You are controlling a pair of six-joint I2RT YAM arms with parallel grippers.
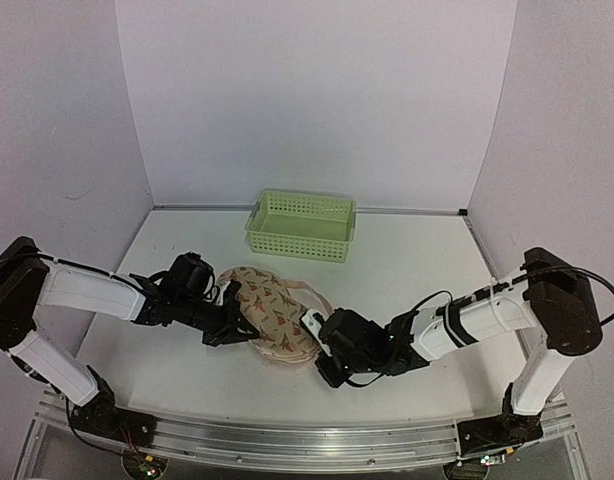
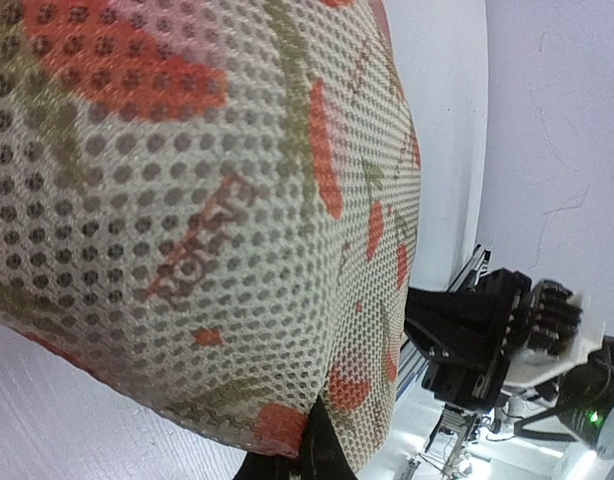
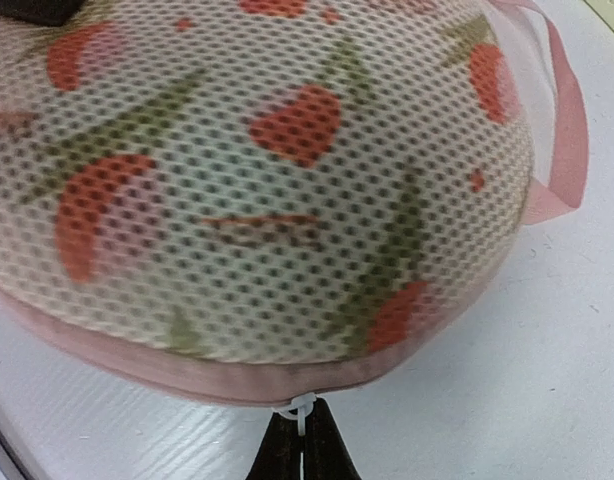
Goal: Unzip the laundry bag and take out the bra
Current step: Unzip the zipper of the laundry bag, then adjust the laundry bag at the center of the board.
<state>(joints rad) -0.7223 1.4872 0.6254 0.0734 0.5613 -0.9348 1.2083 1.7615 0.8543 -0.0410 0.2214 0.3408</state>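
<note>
The laundry bag (image 1: pixel 272 305), cream mesh with reddish leaf print and pink edging, lies on the table between both arms. My left gripper (image 1: pixel 230 325) is at its left lobe, shut and pinching a fold of the mesh (image 2: pixel 287 425). My right gripper (image 1: pixel 317 338) is at the bag's near right edge. In the right wrist view the right gripper (image 3: pixel 304 428) is shut on a small white zip tie (image 3: pixel 299 408) at the pink edging (image 3: pixel 237 378). The bag (image 3: pixel 267 180) looks zipped shut. The bra is hidden inside.
A light-green perforated basket (image 1: pixel 302 225) stands behind the bag near the back wall. A pink ribbon loop (image 3: pixel 567 130) hangs off the bag's far right side. My right arm (image 2: pixel 487 330) shows beyond the bag in the left wrist view. White walls enclose the table.
</note>
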